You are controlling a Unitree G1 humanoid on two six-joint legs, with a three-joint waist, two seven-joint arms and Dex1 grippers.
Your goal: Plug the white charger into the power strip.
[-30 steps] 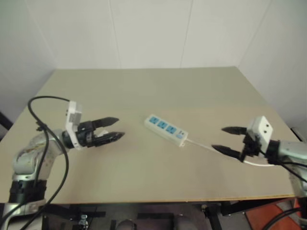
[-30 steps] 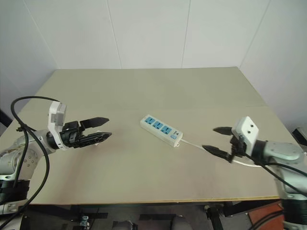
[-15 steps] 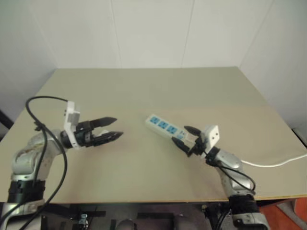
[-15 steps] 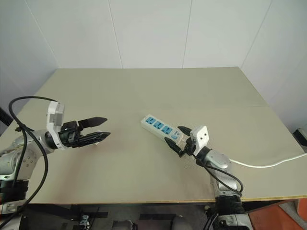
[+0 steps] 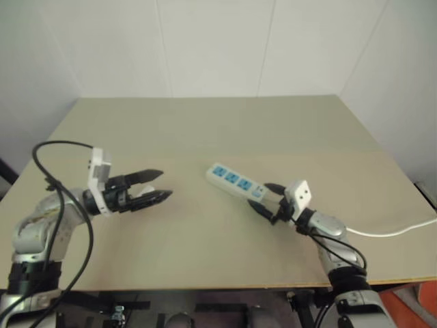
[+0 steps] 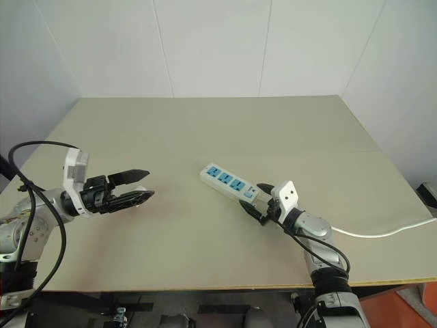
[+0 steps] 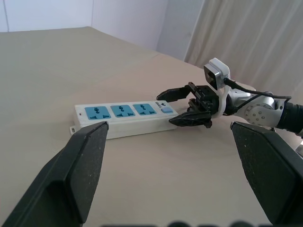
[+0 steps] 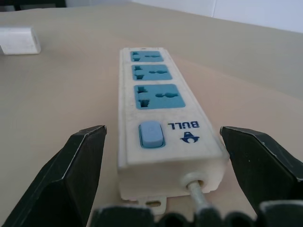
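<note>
Lying mid-frame on the bare table (image 5: 205,130), the power strip (image 5: 236,182) has its switch end between the wide-open, empty right gripper (image 5: 266,199), while the white charger (image 8: 19,40) (small, loose) sits beneath the open, empty left gripper (image 5: 158,186).

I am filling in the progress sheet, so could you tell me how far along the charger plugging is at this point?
Nothing is plugged in yet: all three blue sockets of the power strip are empty. In hand: the right gripper stands open around the strip's switch end, one finger on each side. The charger lies on the table, with the open left gripper hovering over it. Left: grasp the charger, carry it over and push it in.
</note>
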